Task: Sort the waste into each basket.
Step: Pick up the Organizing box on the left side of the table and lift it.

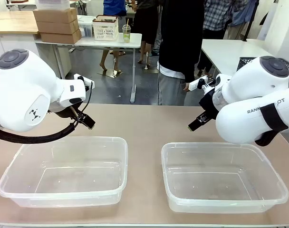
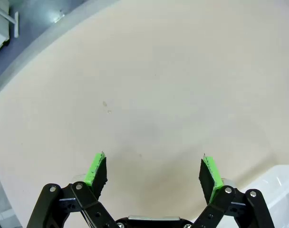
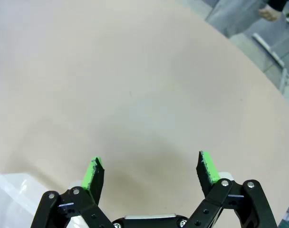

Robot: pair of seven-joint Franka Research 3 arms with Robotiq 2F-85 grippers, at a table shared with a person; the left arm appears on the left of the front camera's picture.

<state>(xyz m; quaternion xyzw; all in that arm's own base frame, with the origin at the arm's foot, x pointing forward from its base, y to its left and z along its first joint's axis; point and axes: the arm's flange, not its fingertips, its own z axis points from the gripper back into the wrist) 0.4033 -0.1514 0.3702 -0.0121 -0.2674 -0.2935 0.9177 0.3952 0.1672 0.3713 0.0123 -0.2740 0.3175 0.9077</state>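
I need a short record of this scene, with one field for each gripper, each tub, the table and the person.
table: beige, plain top
left tub: clear plastic, empty, on the near part of the table
right tub: clear plastic, empty, beside the left tub, not touching it
left gripper: open, holds nothing, above bare table behind the left tub
right gripper: open, holds nothing, above bare table behind the right tub
person: stands at the far side, dark top
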